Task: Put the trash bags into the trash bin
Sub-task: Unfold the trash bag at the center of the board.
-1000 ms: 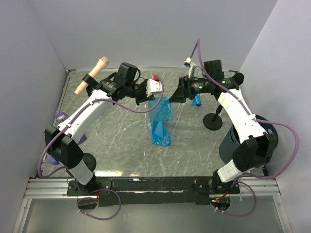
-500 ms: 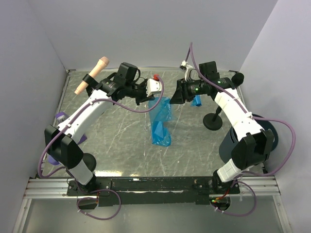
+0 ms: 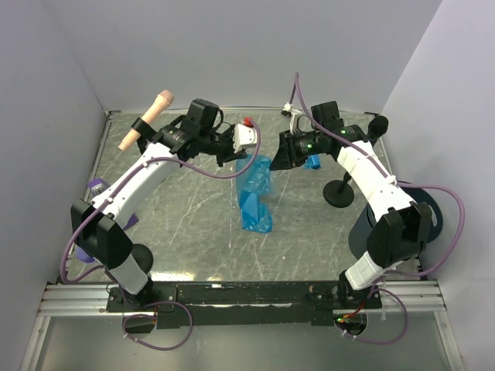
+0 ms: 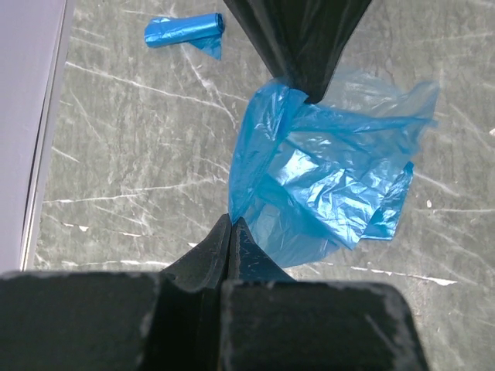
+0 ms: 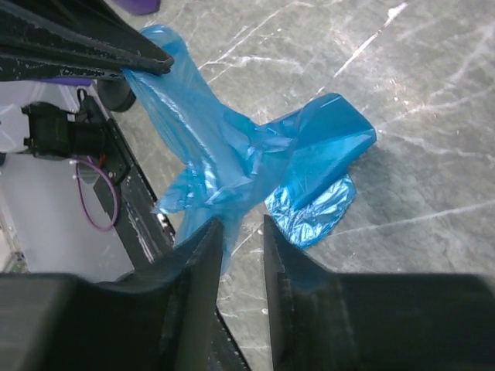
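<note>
The left gripper [image 4: 232, 224] has its fingers pressed tight together, pinching one edge of the loose trash bag [image 4: 325, 185]. From that pinch the thin blue film rises ahead of the fingertips and spreads out in a crumpled, translucent sheet. Seen from above, the sheet hangs below both sets of fingers, with its lower end lying on the marbled table [image 4: 116, 154].

The right gripper [image 5: 241, 232] faces the left one from the other side of the bag. Its fingers [image 5: 203, 255] stand a narrow gap apart, and a gathered strand of the film drops into that gap and lies against one of them. Whether they are actually clamping the film, I cannot tell. In the left wrist view the right fingertips taper to a point right at the top fold of the bag, touching it.

The second trash bag, a small tight blue roll [image 4: 184, 29], lies on the table behind the right fingers, beneath that arm's wrist in the top view and apart from the sheet.

A flat black stand base [image 3: 339, 195] sits on the table nearer the front on the right. The dark trash bin [image 3: 362, 232] stands beside the right arm's base, well apart from both sets of fingers, and neither bag is in it.
</note>
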Robot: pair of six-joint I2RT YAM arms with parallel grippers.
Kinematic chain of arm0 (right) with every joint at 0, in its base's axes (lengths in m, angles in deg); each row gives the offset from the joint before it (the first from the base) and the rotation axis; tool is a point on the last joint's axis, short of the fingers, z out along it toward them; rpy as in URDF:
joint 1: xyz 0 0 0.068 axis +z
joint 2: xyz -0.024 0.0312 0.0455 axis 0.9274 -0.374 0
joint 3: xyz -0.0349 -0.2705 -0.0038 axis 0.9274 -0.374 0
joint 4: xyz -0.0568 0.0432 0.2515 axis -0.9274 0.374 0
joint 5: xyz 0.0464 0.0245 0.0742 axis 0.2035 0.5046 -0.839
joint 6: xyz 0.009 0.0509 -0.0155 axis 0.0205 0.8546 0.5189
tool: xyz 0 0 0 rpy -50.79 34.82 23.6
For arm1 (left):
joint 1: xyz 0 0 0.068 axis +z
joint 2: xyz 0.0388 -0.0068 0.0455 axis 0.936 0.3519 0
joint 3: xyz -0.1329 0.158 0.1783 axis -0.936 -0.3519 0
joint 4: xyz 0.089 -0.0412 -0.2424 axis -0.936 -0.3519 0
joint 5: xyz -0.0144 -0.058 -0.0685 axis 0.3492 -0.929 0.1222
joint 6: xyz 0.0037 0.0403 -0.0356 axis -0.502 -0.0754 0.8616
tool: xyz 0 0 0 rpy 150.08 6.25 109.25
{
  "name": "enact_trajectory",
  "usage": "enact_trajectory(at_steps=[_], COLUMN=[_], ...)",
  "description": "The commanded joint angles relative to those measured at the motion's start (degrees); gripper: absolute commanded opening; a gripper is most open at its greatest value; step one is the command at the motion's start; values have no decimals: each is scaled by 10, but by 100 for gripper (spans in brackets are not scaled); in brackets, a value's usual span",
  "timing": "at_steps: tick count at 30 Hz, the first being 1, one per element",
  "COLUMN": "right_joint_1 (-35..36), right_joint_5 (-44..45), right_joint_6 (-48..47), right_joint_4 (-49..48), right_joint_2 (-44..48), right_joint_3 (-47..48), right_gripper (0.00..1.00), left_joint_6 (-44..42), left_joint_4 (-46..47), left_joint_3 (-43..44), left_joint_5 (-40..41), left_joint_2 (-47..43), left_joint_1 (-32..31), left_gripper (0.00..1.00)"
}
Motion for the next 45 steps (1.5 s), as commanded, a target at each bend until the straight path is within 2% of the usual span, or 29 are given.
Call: enact_trajectory(at_steps=[1, 4, 6, 7, 8, 9, 11, 13, 14, 16, 17, 18, 19, 21, 22, 23, 25, 27, 30, 33, 38, 45], right_joint_1=[7, 7, 8, 6, 5, 3, -4, -10, -15, -22, -21, -21, -21, -21, -22, -21, -21, -22, -21, -21, -18, -18], right_joint_5=[-42, -69, -91, -100, -111, -116, -126, -138, -145, -150, -151, -148, -147, -148, -145, -140, -128, -107, -83, -75, -61, -49], right_joint_6=[-11, -3, 9, 17, 27, 38, 64, 83, 104, 139, 149, 155, 162, 171, 171, 170, 160, 142, 127, 132, 126, 111], right_joint_4=[-11, -20, -34, -43, -52, -59, -73, -86, -96, -119, -127, -133, -141, -149, -151, -148, -143, -132, -120, -128, -129, -124], right_joint_2=[-15, -20, -20, -20, -20, -19, -20, -22, -26, -30, -33, -34, -35, -35, -35, -35, -32, -26, -17, -12, -11, -8], right_joint_3=[2, 2, 1, 0, -1, 0, -1, -1, -1, 2, 7, 11, 14, 18, 19, 19, 19, 18, 11, 3, 13, 23], right_gripper=[21, 1, 0, 0, 0, 0, 0, 0, 0, 0, 0, 0, 0, 0, 0, 0, 0, 0, 0, 0, 0, 0], left_joint_6=[26, 43, 61, 82, 116, 160, 230, 251, 254, 272, 286, 296, 305, 330, 371, 412, 478, 517, 558, 577, 633, 639], left_joint_4=[32, 41, 56, 72, 107, 146, 210, 242, 250, 241, 228, 208, 190, 177, 189, 212, 227, 233, 289, 281, 324, 310], left_joint_3=[14, 15, 11, 8, 3, -1, -15, -31, -45, -64, -72, -81, -91, -116, -124, -127, -111, -86, -100, -84, -73, -41], left_joint_5=[-28, -36, -34, -19, 17, 40, 163, 236, 248, 231, 191, 124, 54, -64, -90, -101, -153, -198, -187, -177, -198, -201], left_joint_2=[-25, -22, -19, -18, -20, -28, -56, -93, -122, -161, -178, -191, -200, -201, -190, -174, -127, -80, -67, -34, 3, 54], left_joint_1=[-4, -3, -4, -3, -3, -4, -2, 1, 1, 6, 13, 18, 22, 22, 22, 25, 41, 49, 49, 48, 45, 32], left_gripper=[1, 1, 4, 26, 41, 49, 67, 78, 79, 77, 71, 58, 50, 38, 33, 24, 17, 23, 41, 48, 44, 44])
